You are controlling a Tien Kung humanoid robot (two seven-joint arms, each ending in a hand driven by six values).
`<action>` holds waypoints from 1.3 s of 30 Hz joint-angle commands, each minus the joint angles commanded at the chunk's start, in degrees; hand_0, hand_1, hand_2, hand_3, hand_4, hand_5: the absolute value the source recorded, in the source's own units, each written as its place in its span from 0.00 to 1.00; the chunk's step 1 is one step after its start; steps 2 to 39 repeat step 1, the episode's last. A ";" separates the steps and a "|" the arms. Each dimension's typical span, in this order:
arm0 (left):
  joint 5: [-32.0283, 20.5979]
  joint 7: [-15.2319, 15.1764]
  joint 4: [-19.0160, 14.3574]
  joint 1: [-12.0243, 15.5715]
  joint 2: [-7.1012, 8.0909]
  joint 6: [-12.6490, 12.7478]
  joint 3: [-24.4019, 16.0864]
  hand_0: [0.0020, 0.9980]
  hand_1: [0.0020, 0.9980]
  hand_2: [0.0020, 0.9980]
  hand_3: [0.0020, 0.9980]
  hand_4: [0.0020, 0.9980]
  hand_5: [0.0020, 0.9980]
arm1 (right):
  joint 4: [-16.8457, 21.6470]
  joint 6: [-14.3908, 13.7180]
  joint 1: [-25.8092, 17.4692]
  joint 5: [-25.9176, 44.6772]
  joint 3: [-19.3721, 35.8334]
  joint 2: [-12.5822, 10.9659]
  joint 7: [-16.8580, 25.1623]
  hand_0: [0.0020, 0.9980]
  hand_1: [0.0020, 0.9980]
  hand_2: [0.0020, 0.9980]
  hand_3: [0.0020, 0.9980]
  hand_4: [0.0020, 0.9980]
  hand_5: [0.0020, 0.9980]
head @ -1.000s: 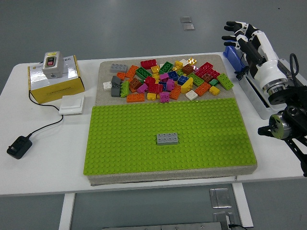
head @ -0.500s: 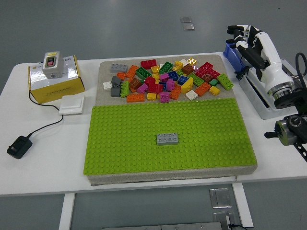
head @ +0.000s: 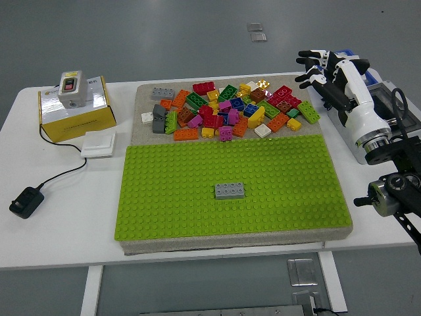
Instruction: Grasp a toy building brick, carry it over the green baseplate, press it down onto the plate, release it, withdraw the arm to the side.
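A green baseplate [head: 197, 197] lies on a grey mat in the middle of the table, with one grey brick [head: 229, 191] pressed onto it near its centre. Behind the plate is a pile of mixed coloured bricks [head: 227, 108]. My right hand [head: 314, 67] hovers at the far right, just beyond the pile's right end, its fingers spread and holding nothing. The white forearm [head: 358, 105] runs back toward the picture's right edge. The left arm is out of view.
A yellow box [head: 75, 113] with a grey switch unit [head: 71, 87] on top stands at the far left, a white pad [head: 99, 143] and a black plug [head: 26, 201] with its cable in front of it. A white device [head: 378, 125] sits under the right arm.
The right hand first drifted right, then swung back left and a little lower toward the pile's right end. The bricks and the plate have not moved.
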 joint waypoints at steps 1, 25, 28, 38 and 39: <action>-0.42 0.11 0.00 0.34 0.08 -0.05 -0.08 0.67 0.66 0.62 0.72 0.40 0.53 | -0.43 0.60 -0.40 1.44 0.03 0.23 0.65 0.44 0.50 0.70 0.70 0.51 0.46; -0.42 0.11 0.00 0.34 0.08 -0.05 -0.08 0.67 0.66 0.62 0.72 0.40 0.53 | -0.43 0.60 -0.40 1.44 0.03 0.23 0.65 0.44 0.50 0.70 0.70 0.51 0.46; -0.42 0.11 0.00 0.34 0.08 -0.05 -0.08 0.67 0.66 0.62 0.72 0.40 0.53 | -0.43 0.60 -0.40 1.44 0.03 0.23 0.65 0.44 0.50 0.70 0.70 0.51 0.46; -0.42 0.11 0.00 0.34 0.08 -0.05 -0.08 0.67 0.66 0.62 0.72 0.40 0.53 | -0.43 0.60 -0.40 1.44 0.03 0.23 0.65 0.44 0.50 0.70 0.70 0.51 0.46; -0.42 0.11 0.00 0.34 0.08 -0.05 -0.08 0.67 0.66 0.62 0.72 0.40 0.53 | -0.43 0.60 -0.40 1.44 0.03 0.23 0.65 0.44 0.50 0.70 0.70 0.51 0.46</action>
